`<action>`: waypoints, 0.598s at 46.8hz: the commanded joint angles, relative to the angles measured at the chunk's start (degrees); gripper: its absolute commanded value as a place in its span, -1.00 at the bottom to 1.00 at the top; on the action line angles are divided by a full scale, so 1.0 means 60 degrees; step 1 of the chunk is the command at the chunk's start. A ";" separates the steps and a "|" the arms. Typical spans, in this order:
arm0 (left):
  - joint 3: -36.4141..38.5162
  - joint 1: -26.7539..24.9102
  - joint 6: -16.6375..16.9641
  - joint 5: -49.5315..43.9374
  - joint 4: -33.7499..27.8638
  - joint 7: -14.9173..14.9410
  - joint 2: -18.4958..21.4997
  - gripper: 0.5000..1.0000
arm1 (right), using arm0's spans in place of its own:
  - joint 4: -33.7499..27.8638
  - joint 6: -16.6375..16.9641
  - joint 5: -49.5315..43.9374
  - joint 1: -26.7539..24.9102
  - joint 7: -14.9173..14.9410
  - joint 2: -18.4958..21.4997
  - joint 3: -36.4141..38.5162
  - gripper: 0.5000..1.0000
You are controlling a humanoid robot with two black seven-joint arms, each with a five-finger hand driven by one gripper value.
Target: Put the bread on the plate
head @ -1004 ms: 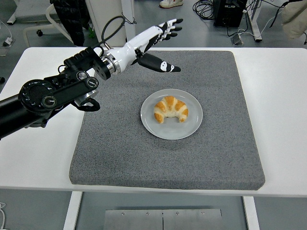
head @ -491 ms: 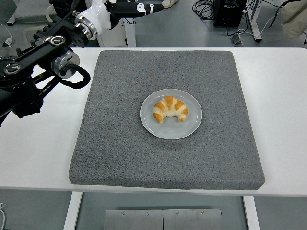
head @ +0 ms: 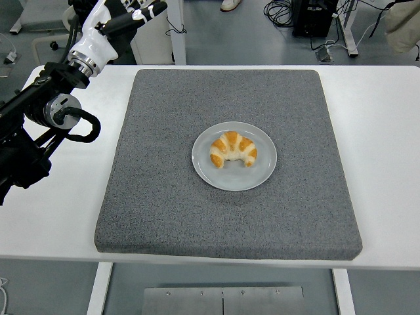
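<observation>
White table [head: 387, 131] carries a grey felt mat [head: 164, 197]; centred on it, the round pale-grey plate [head: 262, 174] holds the golden croissant bread [head: 233, 149]. Left hand [head: 128, 13], at 11 o'clock, is spread and empty. Retract clear of the plate.

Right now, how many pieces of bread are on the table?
1. The croissant lies on the grey plate, in the middle of the dark mat. Nothing seems to hide another piece.
</observation>
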 commanded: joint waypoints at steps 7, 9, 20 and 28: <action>-0.0011 0.0393 -0.0031 -0.0262 0.0542 -0.0108 -0.0315 0.88 | 0.0005 0.0012 0.0000 -0.0001 -0.0002 0.0000 0.0000 1.00; -0.0012 0.0495 -0.0031 -0.0262 0.0571 -0.0108 -0.0329 0.88 | 0.0005 0.0012 0.0000 -0.0001 -0.0002 0.0000 0.0000 1.00; -0.0026 0.0701 -0.0192 -0.0730 0.1420 -0.0240 -0.0739 0.86 | 0.0005 -0.0003 0.0000 -0.0001 -0.0002 0.0000 0.0000 1.00; -0.0026 0.0832 -0.0632 -0.1272 0.2007 -0.0284 -0.0989 0.86 | -0.0009 -0.0003 0.0000 -0.0001 -0.0002 0.0000 0.0000 1.00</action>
